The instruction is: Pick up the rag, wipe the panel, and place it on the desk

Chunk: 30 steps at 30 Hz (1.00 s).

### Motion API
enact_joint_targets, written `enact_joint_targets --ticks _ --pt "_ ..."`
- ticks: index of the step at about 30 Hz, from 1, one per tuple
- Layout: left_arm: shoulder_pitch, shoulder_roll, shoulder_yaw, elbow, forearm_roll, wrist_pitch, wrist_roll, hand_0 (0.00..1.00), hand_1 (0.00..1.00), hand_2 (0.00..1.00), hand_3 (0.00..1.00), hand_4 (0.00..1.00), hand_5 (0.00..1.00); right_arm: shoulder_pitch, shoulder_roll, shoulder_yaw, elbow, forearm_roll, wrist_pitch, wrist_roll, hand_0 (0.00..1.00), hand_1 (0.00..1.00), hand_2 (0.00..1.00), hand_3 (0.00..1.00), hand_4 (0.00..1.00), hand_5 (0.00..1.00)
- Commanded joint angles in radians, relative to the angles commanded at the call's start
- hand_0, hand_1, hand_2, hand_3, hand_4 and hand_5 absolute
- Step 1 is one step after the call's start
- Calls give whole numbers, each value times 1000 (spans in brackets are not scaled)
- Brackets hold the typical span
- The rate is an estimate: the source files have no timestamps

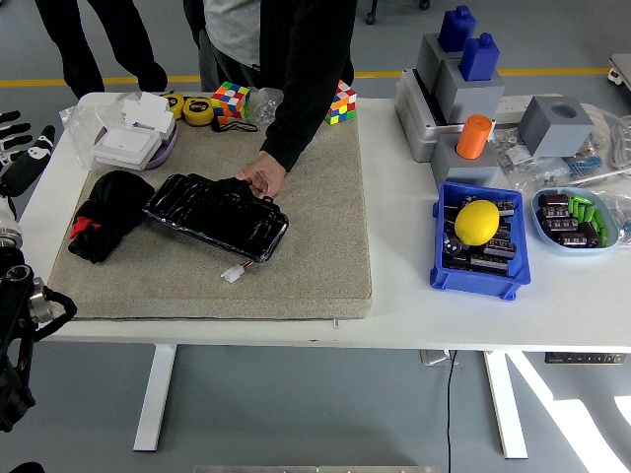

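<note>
The black rag [106, 217], crumpled with a bit of red showing, lies on the left part of the grey mat [315, 246]. The glossy black panel [217, 215] lies just right of it, touching it, with a small white connector [233, 274] at its near edge. A person's hand [262, 177] rests on the panel's far right corner. My left hand [22, 143] is at the picture's left edge, beside the table's far left corner, fingers relaxed and empty, well apart from the rag. My left arm [25, 315] hangs at the lower left.
A white box [133, 138], tape rolls [197, 108] and puzzle cubes [230, 99] stand at the mat's far edge. Right of the mat are a blue bin [449, 276] holding a yellow lemon [476, 221], grey blocks [463, 94] and a light tray [577, 219].
</note>
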<state>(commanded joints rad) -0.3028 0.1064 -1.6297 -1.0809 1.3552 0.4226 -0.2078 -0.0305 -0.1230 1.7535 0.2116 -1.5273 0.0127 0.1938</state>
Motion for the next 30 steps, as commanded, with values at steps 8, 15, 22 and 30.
enact_joint_targets --ticks 8,15,22,30 --pt "-3 2 0 -3 3 -2 4 465 576 577 606 852 143 -2 -5 0 -1 -3 -1 0 531 554 488 521 883 348" --pt "3 0 1 -8 0 -5 5 465 577 577 609 853 145 -5 -4 -4 1 1 -1 -1 531 555 489 521 885 351" --pt "5 -2 1 -10 -3 -10 7 466 576 578 608 853 145 -8 0 8 1 -3 -3 -2 531 554 489 521 884 351" --pt "7 -7 -1 -13 -1 -14 10 467 577 578 608 852 146 -11 5 23 0 -13 -3 -2 531 557 489 521 885 354"
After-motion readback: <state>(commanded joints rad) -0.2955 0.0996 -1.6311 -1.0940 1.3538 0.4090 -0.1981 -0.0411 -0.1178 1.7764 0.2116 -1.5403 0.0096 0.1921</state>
